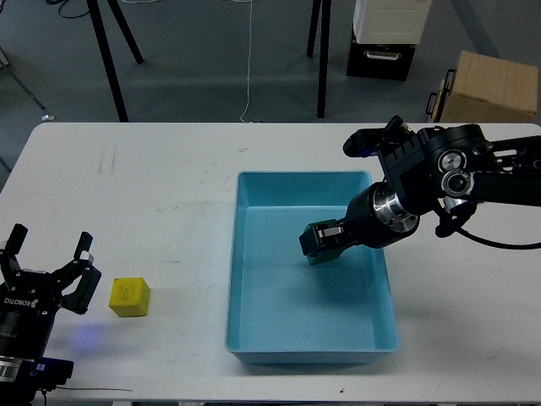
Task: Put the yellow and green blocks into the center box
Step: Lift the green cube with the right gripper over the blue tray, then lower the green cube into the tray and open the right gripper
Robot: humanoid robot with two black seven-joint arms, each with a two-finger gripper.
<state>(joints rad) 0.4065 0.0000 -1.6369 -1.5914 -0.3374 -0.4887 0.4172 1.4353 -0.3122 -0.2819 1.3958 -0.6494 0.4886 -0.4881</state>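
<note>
The blue box point(254, 338) sits in the middle of the white table. My right gripper point(321, 240) is shut on the green block point(319, 252) and holds it over the inside of the box, right of its middle, tilted. The yellow block point(129, 297) lies on the table left of the box. My left gripper point(47, 264) is open and empty, just left of the yellow block, near the table's front edge.
The white table point(152, 194) runs to the view's edges. Beyond its far edge stand black tripod legs point(106, 51), a white bin on a black case point(385, 38) and a wooden cabinet point(486, 85).
</note>
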